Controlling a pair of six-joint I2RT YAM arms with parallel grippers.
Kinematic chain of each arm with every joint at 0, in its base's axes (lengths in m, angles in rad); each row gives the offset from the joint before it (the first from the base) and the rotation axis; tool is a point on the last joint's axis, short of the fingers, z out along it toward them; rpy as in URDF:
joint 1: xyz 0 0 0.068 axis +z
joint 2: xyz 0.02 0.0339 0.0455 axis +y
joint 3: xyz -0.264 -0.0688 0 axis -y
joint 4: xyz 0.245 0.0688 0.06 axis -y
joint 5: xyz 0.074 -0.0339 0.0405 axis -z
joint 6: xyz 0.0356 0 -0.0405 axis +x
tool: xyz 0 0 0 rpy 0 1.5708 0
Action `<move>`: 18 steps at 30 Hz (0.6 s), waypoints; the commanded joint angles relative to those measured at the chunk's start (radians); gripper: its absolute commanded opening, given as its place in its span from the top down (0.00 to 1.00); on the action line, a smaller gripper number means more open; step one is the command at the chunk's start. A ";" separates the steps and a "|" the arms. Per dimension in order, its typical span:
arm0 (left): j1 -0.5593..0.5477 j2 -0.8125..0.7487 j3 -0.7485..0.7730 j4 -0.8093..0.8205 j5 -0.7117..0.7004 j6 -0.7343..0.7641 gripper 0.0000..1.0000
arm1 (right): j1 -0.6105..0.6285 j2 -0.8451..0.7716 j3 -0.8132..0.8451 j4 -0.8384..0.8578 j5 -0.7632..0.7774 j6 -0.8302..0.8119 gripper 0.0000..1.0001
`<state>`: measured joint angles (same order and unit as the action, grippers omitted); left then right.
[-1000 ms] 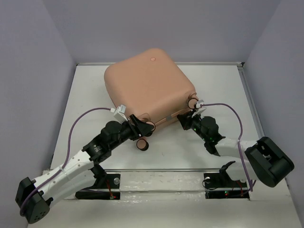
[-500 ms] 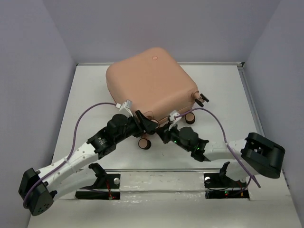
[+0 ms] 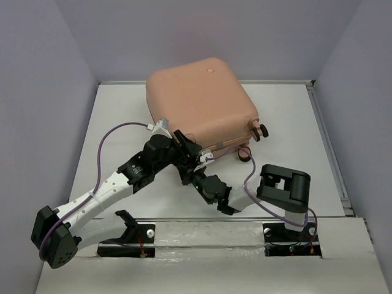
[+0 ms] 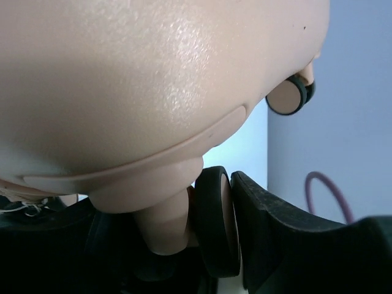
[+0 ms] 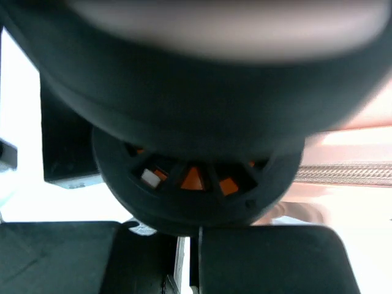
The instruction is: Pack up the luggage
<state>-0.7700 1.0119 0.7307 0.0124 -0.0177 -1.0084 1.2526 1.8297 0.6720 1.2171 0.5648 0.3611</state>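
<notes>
The luggage (image 3: 199,101) is a closed salmon-pink hard-shell suitcase lying at the back middle of the white table, with two caster wheels (image 3: 262,130) showing on its right side. My left gripper (image 3: 187,154) reaches under its near edge. In the left wrist view the shell (image 4: 153,79) fills the top and my left gripper (image 4: 208,245) holds a black-rimmed caster wheel (image 4: 214,220). My right gripper (image 3: 197,173) sits just below the left one, folded back toward it. In the right wrist view its jaws (image 5: 188,263) stand almost together under a dark round part (image 5: 196,190).
The right arm's bulky black elbow (image 3: 285,187) hangs over the near right of the table. A purple cable (image 3: 116,131) loops off the left arm. Grey walls close in the table at left, back and right. A metal rail (image 3: 202,226) runs along the near edge.
The luggage has shifted to the back right. My left gripper followed it, holding the wheel. My right arm swung left and folded in until its gripper sits beside the left one.
</notes>
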 commanded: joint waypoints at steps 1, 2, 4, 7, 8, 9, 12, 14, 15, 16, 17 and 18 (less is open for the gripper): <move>-0.060 -0.097 0.026 0.702 0.170 -0.153 0.94 | 0.134 0.131 0.156 0.499 -0.163 0.131 0.93; -0.060 -0.128 -0.025 0.704 0.153 -0.176 0.94 | 0.134 0.135 0.143 0.501 -0.117 0.136 0.90; -0.060 -0.165 -0.103 0.702 0.134 -0.180 0.94 | 0.134 0.120 0.095 0.499 -0.103 0.119 0.62; -0.052 -0.231 -0.181 0.644 0.102 -0.165 0.90 | 0.145 0.047 -0.119 0.496 -0.043 0.133 0.27; -0.051 -0.258 -0.200 0.630 0.098 -0.164 0.80 | 0.145 -0.010 -0.167 0.490 -0.036 0.147 0.22; -0.043 -0.272 -0.218 0.597 0.091 -0.164 0.74 | 0.145 -0.044 -0.211 0.449 -0.031 0.159 0.17; -0.029 -0.338 -0.301 0.584 0.073 -0.174 0.56 | 0.145 -0.232 -0.331 0.271 -0.023 0.211 0.09; -0.011 -0.375 -0.341 0.571 0.071 -0.179 0.41 | 0.145 -0.338 -0.313 -0.007 -0.037 0.220 0.07; -0.005 -0.386 -0.350 0.557 0.071 -0.177 0.37 | 0.145 -0.428 -0.286 -0.227 -0.042 0.219 0.06; 0.001 -0.394 -0.356 0.554 0.074 -0.176 0.33 | 0.145 -0.463 -0.258 -0.322 -0.043 0.211 0.05; 0.011 -0.400 -0.362 0.549 0.081 -0.165 0.30 | 0.145 -0.489 -0.233 -0.388 -0.036 0.188 0.04; 0.014 -0.406 -0.361 0.544 0.084 -0.157 0.26 | 0.145 -0.513 -0.215 -0.437 -0.031 0.170 0.04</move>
<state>-0.7704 0.6670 0.3565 0.3336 0.0154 -1.1786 1.3941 1.4193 0.3649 1.0527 0.5243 0.5457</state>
